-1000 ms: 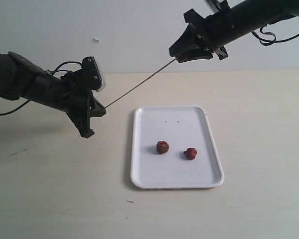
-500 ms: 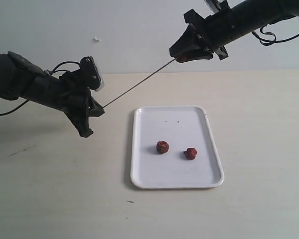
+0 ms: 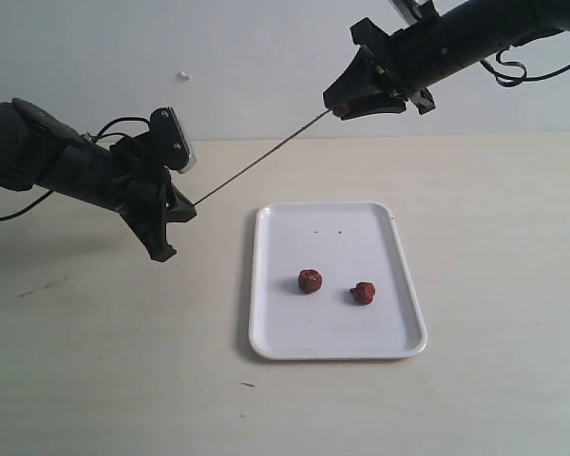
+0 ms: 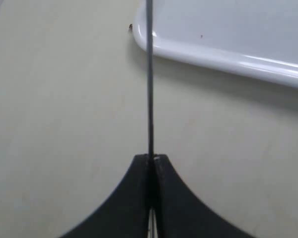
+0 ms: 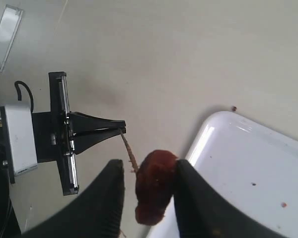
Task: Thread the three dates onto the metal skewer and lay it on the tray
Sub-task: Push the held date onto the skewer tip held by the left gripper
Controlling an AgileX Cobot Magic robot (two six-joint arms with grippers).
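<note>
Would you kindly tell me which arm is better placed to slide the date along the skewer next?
The right arm, probably: the right claw holds a date at the free end of the skewer, while the left claw is shut on the other end, steadying it.

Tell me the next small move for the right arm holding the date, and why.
Likely ease the right gripper along the metal skewer toward the left gripper, pushing its date down the rod. The left gripper is shut on the skewer's other end, and the tip sits at the date's edge; whether it has pierced is unclear. Two more dates lie on the tray.
</note>
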